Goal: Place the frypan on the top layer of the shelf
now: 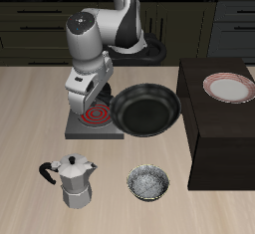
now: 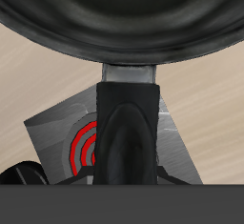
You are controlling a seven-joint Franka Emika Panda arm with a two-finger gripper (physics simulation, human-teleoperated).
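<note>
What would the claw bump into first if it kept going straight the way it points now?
Most likely the frypan handle, already between its fingers, then the grey burner plate just beneath it. Depth is hard to judge.

The frypan (image 1: 145, 111) handle is hidden behind the end effector (image 1: 97, 104) in the exterior view, and the wrist view crops its bowl. The shelf (image 1: 221, 128) runs off the picture's edge. The burner plate (image 2: 172, 142) is partly covered.
</note>
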